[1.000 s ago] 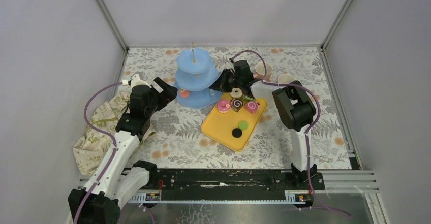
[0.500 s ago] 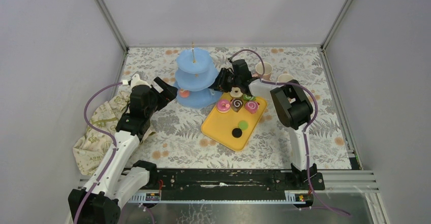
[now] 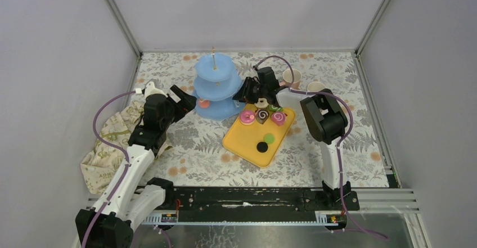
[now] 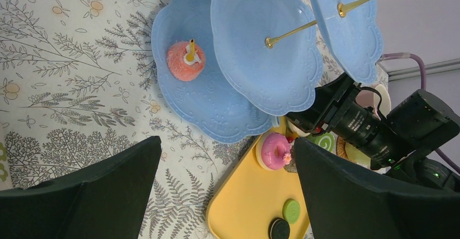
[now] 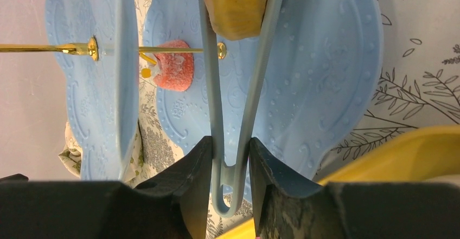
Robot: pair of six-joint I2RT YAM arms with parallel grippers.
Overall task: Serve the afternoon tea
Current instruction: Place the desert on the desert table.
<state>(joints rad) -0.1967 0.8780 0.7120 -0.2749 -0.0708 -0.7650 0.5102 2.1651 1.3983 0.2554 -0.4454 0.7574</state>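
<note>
Judging the tan toy pastry light and slippery, we hold springy grey-blue plastic tongs near their bend, lower centre, right gripper clamped; left gripper gapes.

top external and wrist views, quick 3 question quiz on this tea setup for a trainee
1. True or false: the left gripper is shut.
2. What does the right gripper grip directly? A) the tongs B) a spoon C) a teapot
3. Fill in: the red pastry sits on the ____ tier of the three-tier stand.

Key: 1 false, it stands wide open and empty; 2 A, and the tongs have eased open around a tan pastry at their tips; 3 bottom.
</note>
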